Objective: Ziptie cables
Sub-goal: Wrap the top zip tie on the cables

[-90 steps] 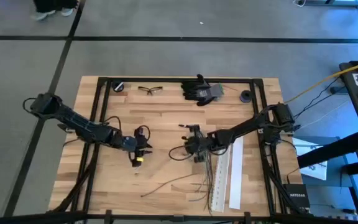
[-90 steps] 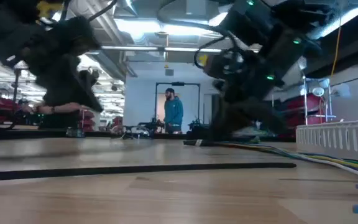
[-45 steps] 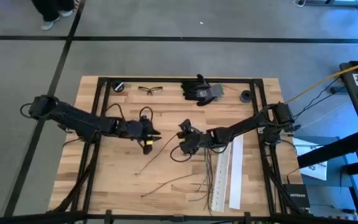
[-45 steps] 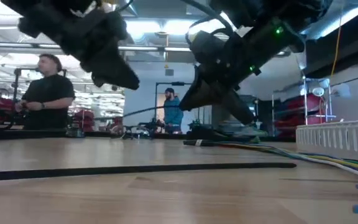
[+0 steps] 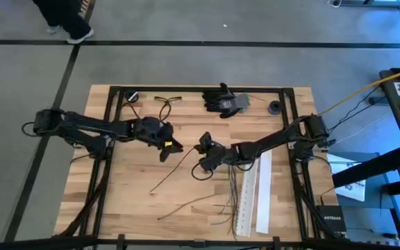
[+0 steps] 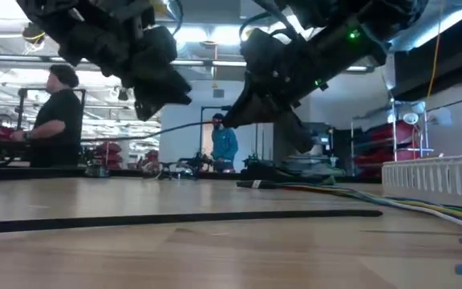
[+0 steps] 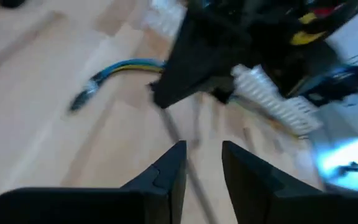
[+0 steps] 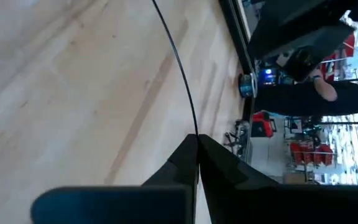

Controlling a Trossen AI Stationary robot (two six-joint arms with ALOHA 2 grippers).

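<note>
— Cables (image 5: pixel 231 196) first: where are they lying?

— Most are sprawling on the wooden table (image 5: pixel 134 205), on the robot's right half, just beside a white perforated strip and a plain white one. One dark cable (image 5: pixel 174 170) is running apart from the bunch, slanting across the middle of the table.

— Is anything holding it?

— The right gripper (image 5: pixel 203 146) is pinching its upper end; in the right wrist view the fingertips (image 8: pixel 191 144) are pressing together with the thin wire between them. In the low view that end is hanging in the air between the two arms.

— And the left gripper (image 5: pixel 170 144)?

— It is hovering near the right one, above the table's middle. Its fingers (image 7: pixel 171 163) are standing apart, and a dark strand is running on the wood beneath the gap. I cannot tell whether they are touching it.

— What is crowding the area?

— Black gloves (image 5: pixel 222 99), safety glasses (image 5: pixel 167 100) and two small black round objects, one (image 5: pixel 132 96) near the glasses and another (image 5: pixel 275 107) beside the gloves, are sitting along the far edge, well apart from the grippers. A yellow cord (image 5: pixel 356 92) is trailing off beyond the right arm.

— Anyone nearby?

— A person in dark clothing (image 6: pixel 54 116) is standing beyond the table, and another in a blue top (image 6: pixel 224 144) is standing farther back.
</note>
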